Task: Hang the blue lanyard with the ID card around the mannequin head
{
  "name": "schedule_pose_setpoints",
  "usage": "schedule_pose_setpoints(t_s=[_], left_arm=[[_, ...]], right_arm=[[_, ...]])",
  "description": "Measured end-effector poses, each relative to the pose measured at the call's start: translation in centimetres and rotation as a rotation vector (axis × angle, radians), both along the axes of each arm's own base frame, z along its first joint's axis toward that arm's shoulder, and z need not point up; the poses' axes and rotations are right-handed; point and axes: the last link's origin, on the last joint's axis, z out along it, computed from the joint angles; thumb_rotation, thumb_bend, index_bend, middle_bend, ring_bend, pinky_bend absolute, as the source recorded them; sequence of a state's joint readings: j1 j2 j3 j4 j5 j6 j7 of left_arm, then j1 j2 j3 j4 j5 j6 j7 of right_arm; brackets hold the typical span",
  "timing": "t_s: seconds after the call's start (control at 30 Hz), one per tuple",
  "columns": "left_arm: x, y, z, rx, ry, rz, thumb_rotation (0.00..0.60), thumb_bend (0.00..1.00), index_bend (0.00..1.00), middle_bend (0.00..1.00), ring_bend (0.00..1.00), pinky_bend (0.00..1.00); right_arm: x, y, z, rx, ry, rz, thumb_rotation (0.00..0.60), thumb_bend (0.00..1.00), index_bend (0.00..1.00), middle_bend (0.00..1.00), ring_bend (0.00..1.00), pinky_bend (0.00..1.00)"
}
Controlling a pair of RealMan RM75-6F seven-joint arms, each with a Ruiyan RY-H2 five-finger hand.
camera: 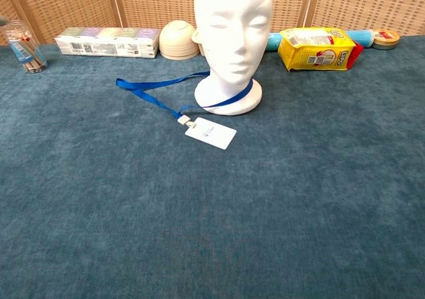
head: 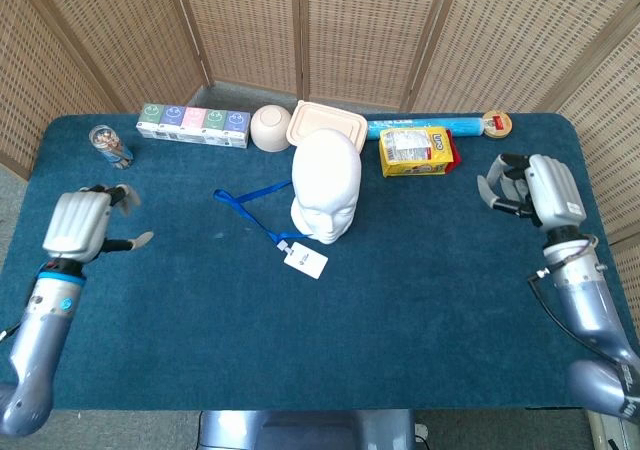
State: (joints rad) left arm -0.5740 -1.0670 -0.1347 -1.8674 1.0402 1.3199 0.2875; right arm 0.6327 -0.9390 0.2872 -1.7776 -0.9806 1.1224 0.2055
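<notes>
The white mannequin head stands upright at the table's middle. A blue lanyard loops around its base and trails out to the left over the cloth. Its white ID card lies flat in front of the head. My left hand hovers far out at the left edge, fingers apart, holding nothing. Over at the right edge my right hand is also empty, with its fingers curled inward. Neither hand shows in the chest view.
Along the back edge stand a clear cup of thin sticks, a row of small boxes, a cream bowl, a takeaway box, a yellow packet, a blue roll and a tape reel. Wicker screens stand behind the table.
</notes>
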Motion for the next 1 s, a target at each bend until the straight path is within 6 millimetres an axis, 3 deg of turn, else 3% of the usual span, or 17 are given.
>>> schedule_pose_setpoints(t_s=[0.33,0.53,0.7,1.0], left_arm=[[-7.0,-6.8,1.5,0.069,0.033,0.022,0.485,0.13,0.43,0.52,0.42,0.42],[-10.4,-10.4,1.6,0.077,0.037,0.068,0.484,0.13,0.43,0.51,0.4,0.39],[-12.2,-13.2,1.8,0.092,0.044,0.078,0.484,0.13,0.43,0.51,0.4,0.37],[-13.4,-16.1,1.6,0.12,0.02,0.09,0.484,0.13,0.43,0.51,0.39,0.36]], right_arm=[[-5.5,6.3,0.0,-0.029,0.085,-0.027,0.345,0.45,0.61,0.84,0.89,0.91],[-7.6,9.0,-0.4,-0.033,0.106,-0.061,0.345,0.44,0.62,0.83,0.87,0.9],[-9.1,11.4,-0.8,-0.052,0.148,-0.1,0.346,0.44,0.62,0.82,0.86,0.89],[-10.9,14.9,-1.2,-0.089,0.182,-0.156,0.346,0.44,0.63,0.81,0.86,0.89]])
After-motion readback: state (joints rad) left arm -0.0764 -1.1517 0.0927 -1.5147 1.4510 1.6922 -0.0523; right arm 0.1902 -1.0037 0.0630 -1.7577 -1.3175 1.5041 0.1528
